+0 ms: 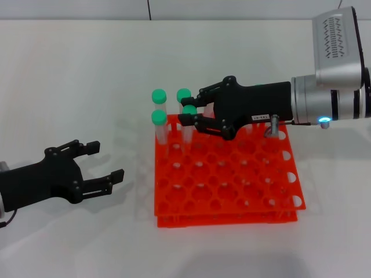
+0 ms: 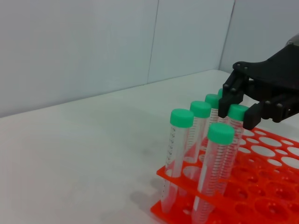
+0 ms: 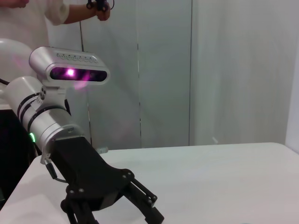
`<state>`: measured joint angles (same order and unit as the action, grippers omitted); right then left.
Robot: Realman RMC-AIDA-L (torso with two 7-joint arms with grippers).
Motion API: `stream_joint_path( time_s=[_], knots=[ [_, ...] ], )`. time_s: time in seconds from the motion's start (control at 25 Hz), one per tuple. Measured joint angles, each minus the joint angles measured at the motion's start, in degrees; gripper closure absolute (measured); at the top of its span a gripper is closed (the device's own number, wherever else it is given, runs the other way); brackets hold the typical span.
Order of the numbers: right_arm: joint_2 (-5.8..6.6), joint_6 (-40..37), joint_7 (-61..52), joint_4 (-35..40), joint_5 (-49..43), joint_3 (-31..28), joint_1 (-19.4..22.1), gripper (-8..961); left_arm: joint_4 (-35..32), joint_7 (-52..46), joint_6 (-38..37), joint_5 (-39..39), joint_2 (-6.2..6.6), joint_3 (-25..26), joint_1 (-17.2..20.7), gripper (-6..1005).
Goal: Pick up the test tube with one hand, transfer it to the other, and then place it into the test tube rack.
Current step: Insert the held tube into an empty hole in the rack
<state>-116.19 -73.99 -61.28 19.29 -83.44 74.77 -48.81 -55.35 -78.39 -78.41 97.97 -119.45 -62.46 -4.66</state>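
The left gripper (image 1: 98, 165) waited wide open over the table (image 1: 69, 81). The right gripper (image 1: 194, 113) held the test tube (image 1: 189, 119) over the rack (image 1: 226, 179); lowering and release seemed next.

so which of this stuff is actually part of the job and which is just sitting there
Part of the job:
- test tube, between the fingers of the right gripper
- right gripper, over the rack's far left corner
- test tube rack
- left gripper, open, low over the table to the rack's left

Just sitting there:
- several other green-capped tubes already standing in the rack
- white table
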Motion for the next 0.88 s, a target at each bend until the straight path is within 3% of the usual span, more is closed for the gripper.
stream_joint_path(
  time_s=[0.44, 0.88],
  knots=[
    [-0.01, 1.78, -2.98, 0.72, -0.16, 1.91, -0.49, 640, 1.53, 0.09, 0.6, -0.01, 0.0, -0.03, -0.46, 127],
    [0.0, -1.16, -4.87, 4.24, 0.57, 1.69, 0.89, 413, 1.14, 0.09, 0.65, 0.02, 0.14, 0.24, -0.67, 126]
  ],
)
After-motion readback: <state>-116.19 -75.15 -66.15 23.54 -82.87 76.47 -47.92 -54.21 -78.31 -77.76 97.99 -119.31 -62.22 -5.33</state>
